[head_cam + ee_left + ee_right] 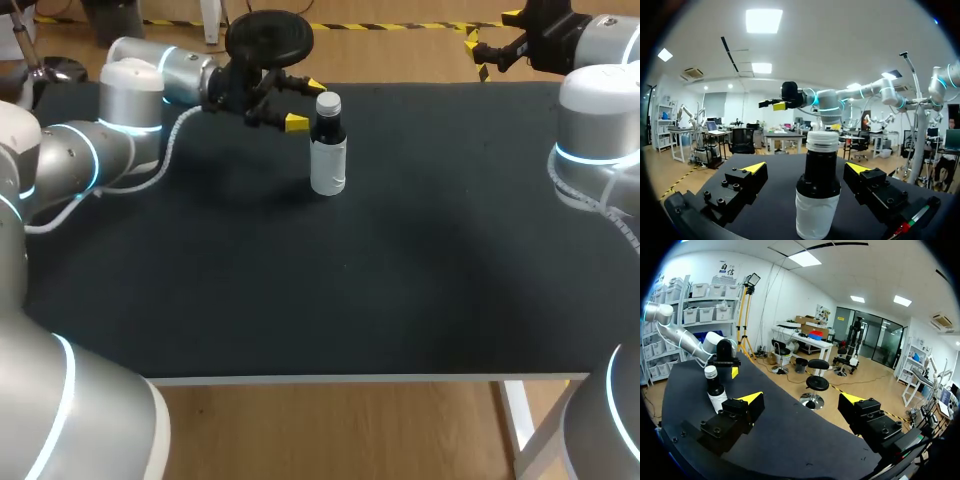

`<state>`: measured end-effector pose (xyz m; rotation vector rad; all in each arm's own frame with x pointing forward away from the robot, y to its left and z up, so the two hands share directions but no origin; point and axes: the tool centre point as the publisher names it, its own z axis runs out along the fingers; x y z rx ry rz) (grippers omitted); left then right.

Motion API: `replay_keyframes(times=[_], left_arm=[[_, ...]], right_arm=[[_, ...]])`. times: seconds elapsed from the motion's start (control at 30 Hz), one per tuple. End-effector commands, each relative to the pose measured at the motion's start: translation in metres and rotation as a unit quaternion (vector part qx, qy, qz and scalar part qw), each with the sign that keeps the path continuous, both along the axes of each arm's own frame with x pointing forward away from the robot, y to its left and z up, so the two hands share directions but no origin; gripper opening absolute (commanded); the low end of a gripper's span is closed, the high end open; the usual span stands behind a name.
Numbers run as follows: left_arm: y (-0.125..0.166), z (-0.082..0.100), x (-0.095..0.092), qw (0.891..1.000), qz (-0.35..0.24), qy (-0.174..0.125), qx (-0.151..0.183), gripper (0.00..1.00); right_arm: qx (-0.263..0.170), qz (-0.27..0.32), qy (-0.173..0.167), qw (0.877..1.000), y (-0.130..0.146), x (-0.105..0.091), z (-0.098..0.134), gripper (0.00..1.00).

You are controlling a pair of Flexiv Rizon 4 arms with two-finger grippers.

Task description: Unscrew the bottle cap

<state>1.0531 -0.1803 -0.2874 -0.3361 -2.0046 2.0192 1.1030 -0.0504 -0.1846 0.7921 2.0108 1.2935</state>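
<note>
- Dark, matte cloth covers the counter (400,290), a flat bed that looks grippy enough to keep a small base from sliding.
- The bottle (328,150) stands upright on it, long axis vertical, directly ahead of the left tool (305,104) and partly between its fingers.
- That left tool lies level and comes at the bottle from the side. Its jaws stand apart, one yellow tip on each side of the neck, and neither seems to touch.
- The right tool (490,35) is spread wide too and holds nothing. The bottle sits well apart from it, far ahead past one finger, so the left arm is much the nearer.
- The body is a round, dark, glossy cylinder with a pale label wrapped round its lower half, smooth and likely slippery under hard pads.
- The cap (328,103) is pale and ringed with fine ridges, though it could be bare thread; the left wrist view leaves that unclear.
- Twisting turns on the vertical axis, so the side grip probably steadies the body while the cap is taken from above.
</note>
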Motion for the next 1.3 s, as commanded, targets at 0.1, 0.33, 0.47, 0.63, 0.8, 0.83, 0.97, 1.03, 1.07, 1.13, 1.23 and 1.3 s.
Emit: replay_keyframes(times=[0.1,0.33,0.47,0.63,0.8,0.83,0.97,1.03,1.07,1.13,1.23,1.3], left_arm=[[-0.010,-0.002,0.003,0.996,-0.085,-0.003,-0.004,1.00],[-0.019,0.001,0.000,0.995,-0.097,-0.007,-0.002,1.00],[-0.024,0.002,-0.002,0.995,-0.102,-0.008,-0.002,1.00],[-0.031,0.000,-0.002,0.994,-0.111,-0.006,-0.002,1.00],[-0.035,-0.001,-0.002,0.993,-0.118,-0.003,-0.003,1.00],[-0.036,-0.001,-0.002,0.993,-0.118,-0.003,-0.003,1.00],[-0.038,0.000,-0.003,0.992,-0.125,-0.004,-0.001,1.00],[-0.039,0.000,-0.003,0.992,-0.127,-0.004,0.001,1.00],[-0.040,0.000,-0.003,0.991,-0.130,-0.004,0.003,1.00],[-0.042,0.000,-0.004,0.991,-0.133,-0.005,0.006,1.00],[-0.043,0.001,-0.004,0.991,-0.134,-0.005,0.009,1.00],[-0.043,0.001,-0.004,0.991,-0.136,-0.004,0.011,1.00]], right_arm=[[0.000,0.000,0.000,1.000,0.000,0.000,0.000,1.00],[0.000,0.000,0.000,1.000,0.000,0.000,0.000,1.00],[0.000,0.000,0.000,1.000,0.000,0.000,0.000,1.00],[0.000,0.000,0.000,1.000,0.000,0.000,0.000,1.00],[0.000,0.000,0.000,1.000,0.000,0.000,0.000,1.00],[0.000,0.000,0.000,1.000,0.000,0.000,0.000,1.00],[0.000,0.000,0.000,1.000,0.000,0.000,0.000,1.00],[0.000,0.000,0.000,1.000,0.000,0.000,0.000,1.00],[0.000,0.000,0.000,1.000,0.000,0.000,0.000,1.00],[0.000,0.000,0.000,1.000,0.000,0.000,0.000,1.00],[0.000,0.000,0.000,1.000,0.000,0.000,0.000,1.00],[0.000,0.000,0.000,1.000,0.000,0.000,0.000,1.00]])
